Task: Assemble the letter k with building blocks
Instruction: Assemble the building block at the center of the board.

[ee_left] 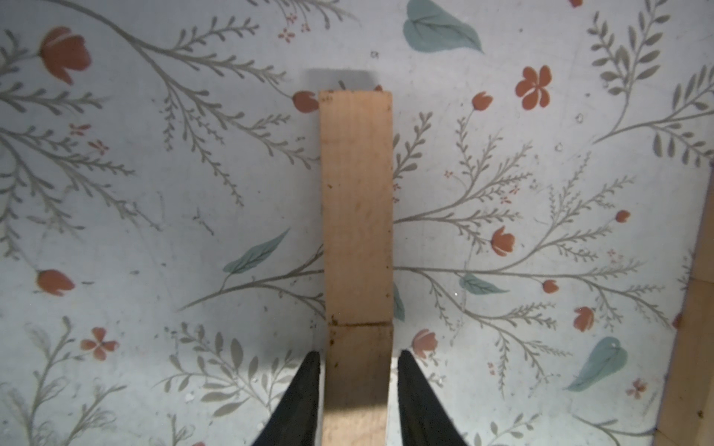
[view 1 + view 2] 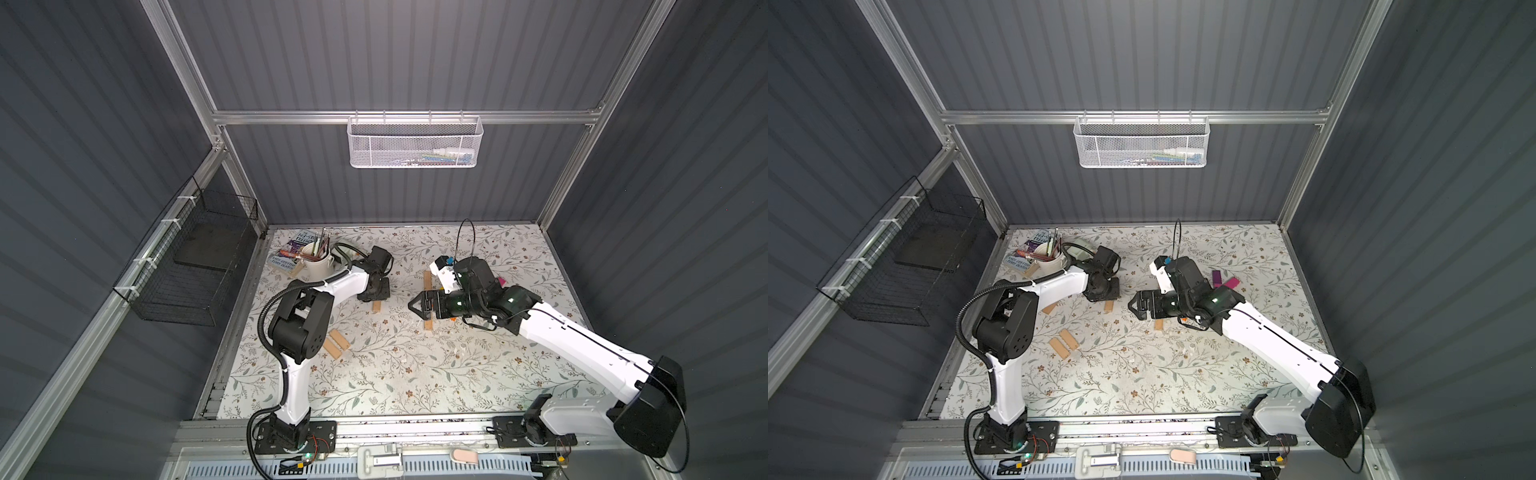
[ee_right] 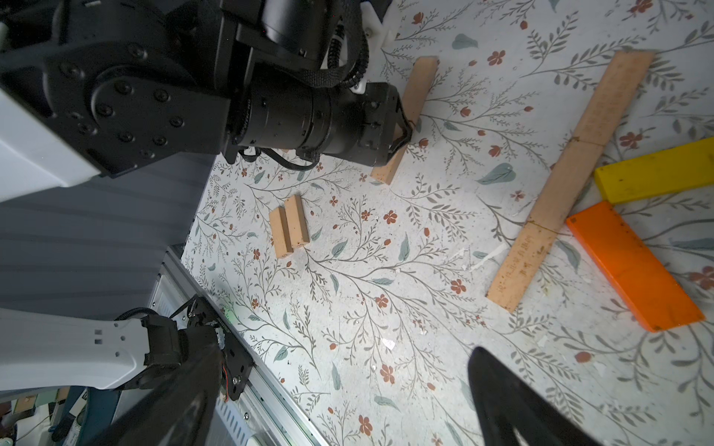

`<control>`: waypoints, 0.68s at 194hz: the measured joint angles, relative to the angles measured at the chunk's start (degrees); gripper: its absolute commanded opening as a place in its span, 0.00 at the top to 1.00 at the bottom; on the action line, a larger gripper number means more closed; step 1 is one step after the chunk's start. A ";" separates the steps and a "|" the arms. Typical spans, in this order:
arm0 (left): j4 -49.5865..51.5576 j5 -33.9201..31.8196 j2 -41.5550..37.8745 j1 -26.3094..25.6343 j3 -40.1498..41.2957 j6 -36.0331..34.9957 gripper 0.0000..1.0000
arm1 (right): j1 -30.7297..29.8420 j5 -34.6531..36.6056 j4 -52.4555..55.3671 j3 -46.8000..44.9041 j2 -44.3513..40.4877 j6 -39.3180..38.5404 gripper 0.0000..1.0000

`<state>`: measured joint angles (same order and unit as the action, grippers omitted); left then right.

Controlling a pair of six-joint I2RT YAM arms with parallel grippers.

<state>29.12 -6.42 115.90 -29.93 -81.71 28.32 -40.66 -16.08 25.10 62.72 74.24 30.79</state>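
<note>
**Lot: building blocks on floral counter (image 2: 415, 374)**

1. straddled tan plank (image 1: 357, 208): lies left of centre, flat on the counter as far as shows. The left jaws stand one to each side of it, narrowly parted, with a thin sliver of counter showing at either side
2. tan stem (image 3: 572, 173): three tan planks end to end in one straight line near centre, partly hidden under the right arm in both top views
3. yellow plank (image 3: 657, 173): one end just beside the stem's middle plank, slanting away from it
4. orange plank (image 3: 633, 266): one corner just beside the stem, next to the yellow plank and slanting the opposite way
5. tan pair (image 2: 336, 344): two planks side by side, narrowly apart, front left, well apart from the stem
6. purple plank (image 2: 1216, 277) and pink plank (image 2: 1230, 283): close together beyond the right arm
7. right jaws: spread wide and empty, above the counter across the stem, tips toward the left arm
8. white cup (image 2: 318, 266) with brushes: back left corner, beside a book (image 2: 297, 245)
</note>
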 measured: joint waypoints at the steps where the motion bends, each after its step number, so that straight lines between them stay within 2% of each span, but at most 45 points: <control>1: 0.00 0.00 0.02 0.00 0.00 0.00 0.62 | 0.00 0.00 0.00 0.00 0.00 0.00 0.01; 22: -0.02 -0.02 0.00 0.00 0.00 0.09 0.51 | 0.00 0.00 0.00 0.00 0.07 -0.02 0.01; 64: -0.33 -1.11 -1.92 0.04 0.59 0.26 0.50 | 0.00 0.44 0.04 0.00 0.07 -0.04 0.01; 100: -0.70 -3.06 -14.80 1.60 7.28 0.26 0.51 | 0.00 1.44 -0.15 -0.02 -0.17 -0.07 0.01; 132: -0.20 -4.50 -26.36 8.68 13.44 -0.96 0.52 | 0.00 1.51 -1.05 -0.13 -0.92 -0.22 0.01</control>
<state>28.93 -10.92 89.54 -21.26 -68.27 27.35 -40.66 -14.57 24.05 62.59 73.32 30.57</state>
